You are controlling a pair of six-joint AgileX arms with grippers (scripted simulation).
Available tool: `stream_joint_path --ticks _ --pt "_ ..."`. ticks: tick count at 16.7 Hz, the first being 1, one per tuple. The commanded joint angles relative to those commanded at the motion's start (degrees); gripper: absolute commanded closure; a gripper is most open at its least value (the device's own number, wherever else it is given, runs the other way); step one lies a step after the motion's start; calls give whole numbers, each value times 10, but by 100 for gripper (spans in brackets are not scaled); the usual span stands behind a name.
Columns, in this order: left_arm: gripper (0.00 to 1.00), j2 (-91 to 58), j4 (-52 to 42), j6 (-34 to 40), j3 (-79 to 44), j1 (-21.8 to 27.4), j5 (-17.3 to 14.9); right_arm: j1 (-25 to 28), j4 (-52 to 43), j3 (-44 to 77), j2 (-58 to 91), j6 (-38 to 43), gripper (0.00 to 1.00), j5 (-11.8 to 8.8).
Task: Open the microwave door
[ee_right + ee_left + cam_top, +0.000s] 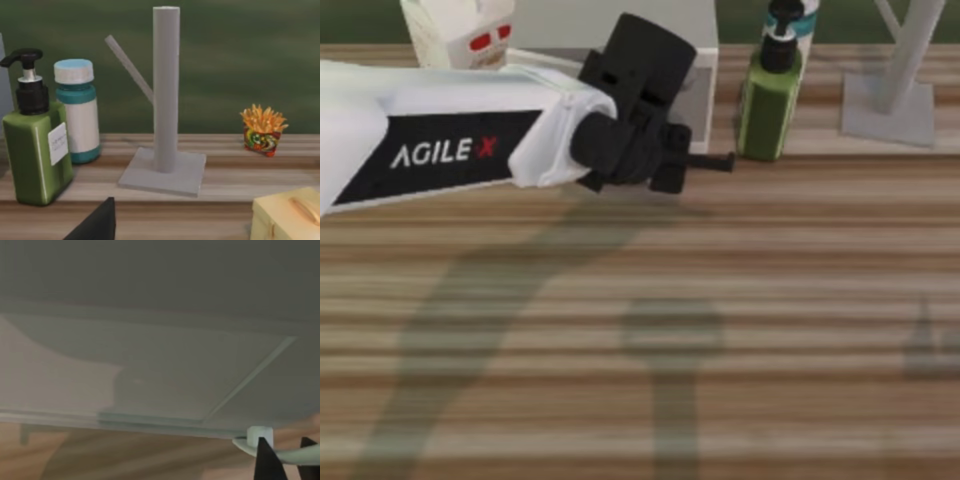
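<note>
1. One boxy light-grey microwave (705, 60) sits at the top view's upper centre, behind the left gripper (715, 162).
2. Its flat silver-framed microwave door (150, 365) looks rigid and hinged.
3. Take the slim white handle (260, 436); the jaws straddle it, slightly parted, not visibly clamped.
4. Right arm idle, out of the top view.

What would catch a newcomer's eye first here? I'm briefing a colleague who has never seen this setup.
The left arm sweeps in from the table's left, its black left gripper reaching at the microwave by the far edge. Just right of it stand a green pump bottle and a grey stand.
</note>
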State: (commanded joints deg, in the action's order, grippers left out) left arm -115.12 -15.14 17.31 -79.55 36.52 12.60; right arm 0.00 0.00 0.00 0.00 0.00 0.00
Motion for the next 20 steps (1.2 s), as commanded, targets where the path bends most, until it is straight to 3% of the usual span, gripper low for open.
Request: stream_joint_path --ticks 20 --pt "100 2 2 -3 4 2 -7 0 0 0 0 0 0 0"
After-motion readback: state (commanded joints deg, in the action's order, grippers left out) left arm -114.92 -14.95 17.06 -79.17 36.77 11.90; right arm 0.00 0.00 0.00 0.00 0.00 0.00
